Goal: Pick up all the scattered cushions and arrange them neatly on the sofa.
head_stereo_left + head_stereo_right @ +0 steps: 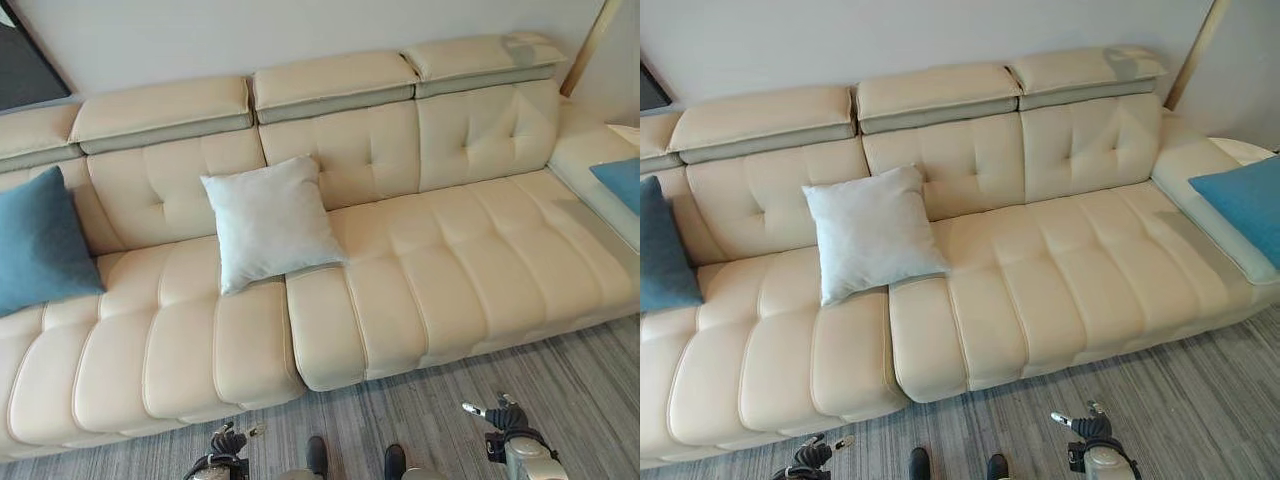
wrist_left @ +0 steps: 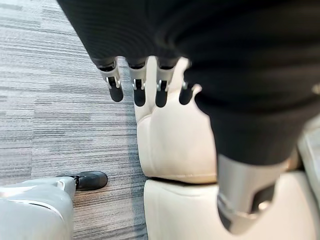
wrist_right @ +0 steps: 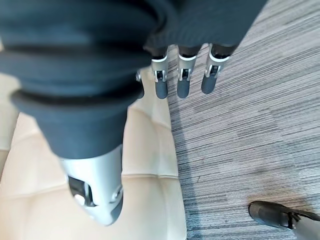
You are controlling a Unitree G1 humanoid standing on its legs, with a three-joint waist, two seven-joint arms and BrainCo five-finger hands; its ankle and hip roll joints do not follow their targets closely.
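Square white cushion [image 1: 270, 220] propped on tufted cream leather sofa [image 1: 450, 260], left hand [image 2: 145, 85] and right hand [image 3: 182, 75] fingers straight, empty

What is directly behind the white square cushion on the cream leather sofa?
The white square cushion leans on the tufted backrest of the cream leather sofa, over the seam between two seats. The backrest part it covers is hidden.

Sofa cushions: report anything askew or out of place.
The white cushion leans tilted against the sofa backrest, its lower corner over the seat gap. One blue cushion stands at the left end; another blue cushion lies at the right.
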